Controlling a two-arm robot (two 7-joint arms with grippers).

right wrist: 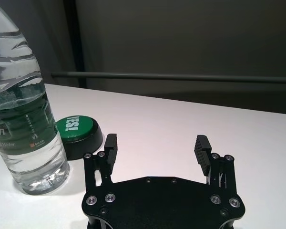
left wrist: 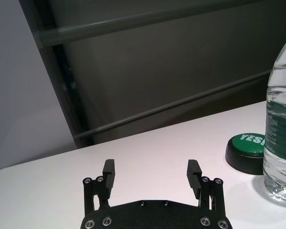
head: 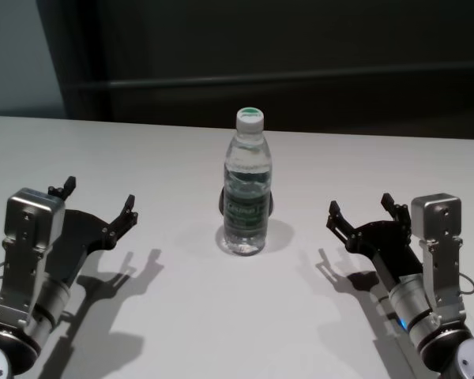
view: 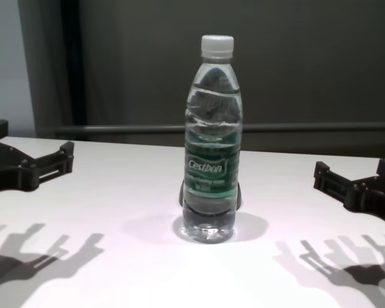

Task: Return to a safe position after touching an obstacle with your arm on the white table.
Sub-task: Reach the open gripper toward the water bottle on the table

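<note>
The obstacle, a tall clear water bottle [head: 246,189] with a white cap and a green label band, stands upright in the middle of the white table [head: 182,316]. It also shows in the chest view [view: 212,141], the left wrist view [left wrist: 282,119] and the right wrist view [right wrist: 19,109]. My left gripper [head: 99,196] is open and empty, left of the bottle and apart from it, just above the table. My right gripper [head: 360,205] is open and empty, right of the bottle and apart from it. Both also show in their wrist views [left wrist: 151,174] [right wrist: 156,148].
A low round black button with a green top [left wrist: 250,143] sits on the table just behind the bottle; it also shows in the right wrist view [right wrist: 75,130]. A dark wall with a horizontal rail [view: 308,127] stands beyond the table's far edge.
</note>
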